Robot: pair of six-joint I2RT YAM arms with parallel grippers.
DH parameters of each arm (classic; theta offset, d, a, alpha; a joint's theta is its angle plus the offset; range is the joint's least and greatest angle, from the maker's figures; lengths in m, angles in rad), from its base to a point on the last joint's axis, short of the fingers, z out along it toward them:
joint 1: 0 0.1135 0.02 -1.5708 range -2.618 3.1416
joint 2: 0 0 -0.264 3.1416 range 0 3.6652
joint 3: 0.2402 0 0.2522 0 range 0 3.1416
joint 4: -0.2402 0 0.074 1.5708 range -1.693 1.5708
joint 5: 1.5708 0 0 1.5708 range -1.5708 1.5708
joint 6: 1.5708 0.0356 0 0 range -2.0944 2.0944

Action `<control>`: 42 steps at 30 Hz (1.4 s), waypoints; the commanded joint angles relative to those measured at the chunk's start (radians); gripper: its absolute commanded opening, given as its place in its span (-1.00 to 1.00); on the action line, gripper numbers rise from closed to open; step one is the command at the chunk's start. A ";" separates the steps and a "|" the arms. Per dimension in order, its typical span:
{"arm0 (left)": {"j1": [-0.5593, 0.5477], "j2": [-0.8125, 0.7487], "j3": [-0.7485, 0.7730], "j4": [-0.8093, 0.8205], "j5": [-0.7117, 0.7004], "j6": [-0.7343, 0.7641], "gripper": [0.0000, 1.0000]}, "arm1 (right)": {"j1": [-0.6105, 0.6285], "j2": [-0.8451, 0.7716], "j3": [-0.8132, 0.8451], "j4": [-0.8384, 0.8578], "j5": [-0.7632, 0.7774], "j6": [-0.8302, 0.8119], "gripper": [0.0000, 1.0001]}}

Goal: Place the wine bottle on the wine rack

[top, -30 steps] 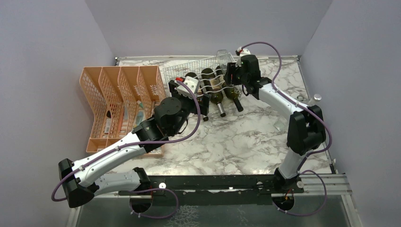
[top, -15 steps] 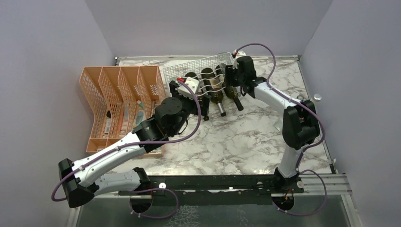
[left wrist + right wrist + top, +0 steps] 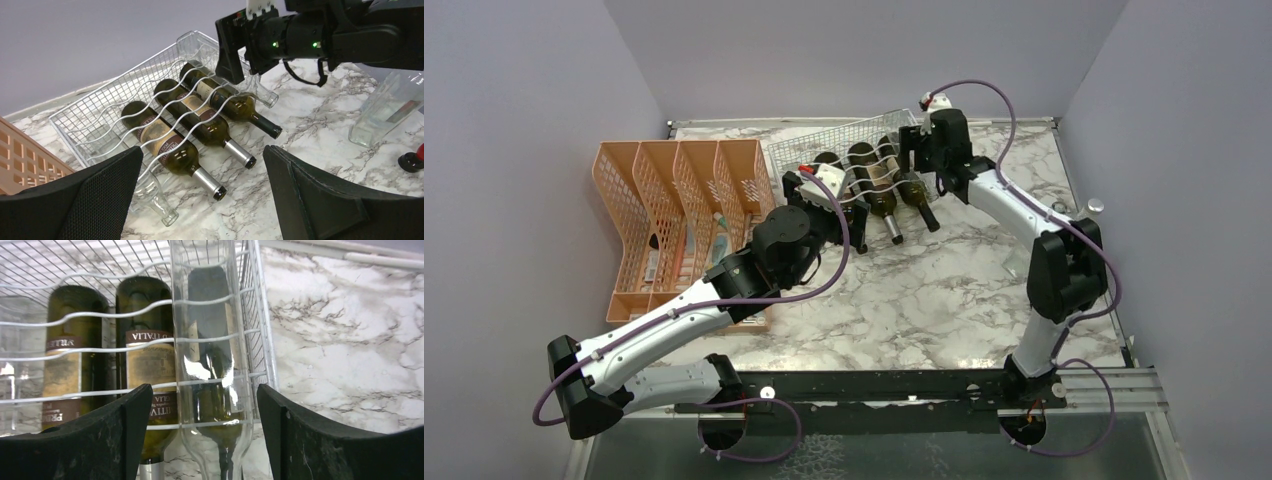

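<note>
straddling the clear wine bottle [image 3: 210, 340], the right gripper [image 3: 202, 390] has its fingers [image 3: 125, 440] spread wide, one on each side of the glass with a gap showing on both sides, so it grips nothing. the bottle lies on its side in the wine rack [image 3: 819, 145], in the cradle furthest right, just beside the rack's side wall. the wavy white wires cross under it and its neck points toward the near edge. a dark shape shows through its glass; whether that is a neighbour seen through it i cannot tell. next to it lie three dark green bottles [image 3: 200, 117], labels showing, necks poking out of the front. another clear bottle [image 3: 150, 192] sits at the rack's left end, its neck out over the marble table [image 3: 924, 290]. the left gripper [image 3: 202, 150] hovers near the front of the rack, its fingers [image 3: 90, 200] also wide apart with nothing held between them. left of the rack, just beside it, stands an orange mesh organiser [image 3: 674, 220].
</note>
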 commanded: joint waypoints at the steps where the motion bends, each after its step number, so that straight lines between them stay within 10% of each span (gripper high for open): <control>1: 0.004 -0.015 0.000 0.009 0.020 -0.017 0.98 | 0.000 -0.135 0.008 -0.019 0.070 0.007 0.58; 22: 0.004 -0.025 -0.058 0.058 0.082 -0.033 0.98 | -0.045 -0.708 -0.264 -0.315 0.722 0.079 0.68; 42: 0.004 -0.027 -0.058 0.068 0.123 -0.039 0.98 | -0.234 -0.785 -0.359 -0.431 0.712 0.382 0.66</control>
